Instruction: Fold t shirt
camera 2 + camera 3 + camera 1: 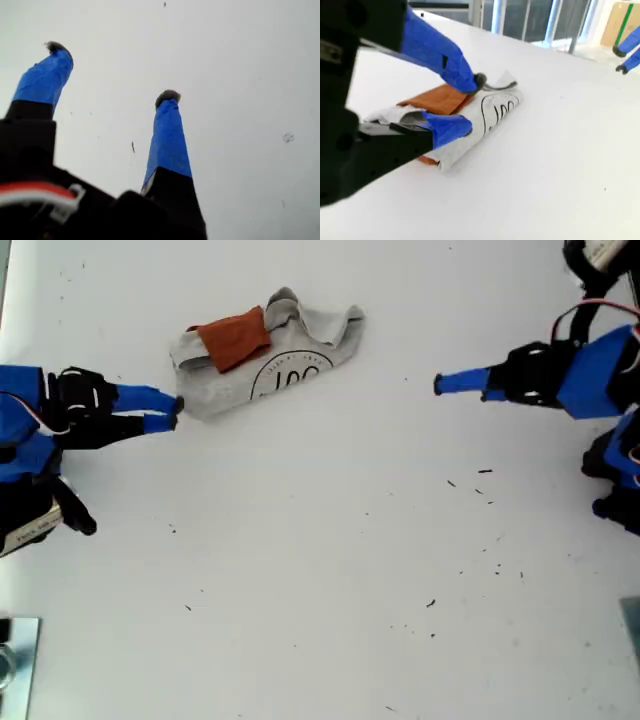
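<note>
The fingers [452, 67] of my second gripper [470, 102] are standing apart around one end of the t shirt [265, 355], one blue-taped finger over the bundle and the other low along its edge; they are not yet clenched on the cloth, though the upper tip is sitting very near or on the grey fabric. In the exterior view this gripper [175, 412] is reaching in from the exterior view's left, its tips at the bundle's near corner.

My first gripper [112, 95] is hanging released, its fingers [167, 145] spread over bare white desk [320, 570] with nothing between them. It is sitting well apart from the shirt, at the exterior view's right [440, 385].

The t shirt is lying on the desk as a loose, lumpy bundle, grey body with the black circular print showing and a rust-orange sleeve [235, 337] folded across the top.

The risks, as I judge them: closing here may pinch only the top layer, so a lift would peel the bundle open instead of turning it over. The lower finger may push the bundle along the smooth desk rather than sliding beneath. The orange sleeve, resting loose, could slip off and undo the fold.
</note>
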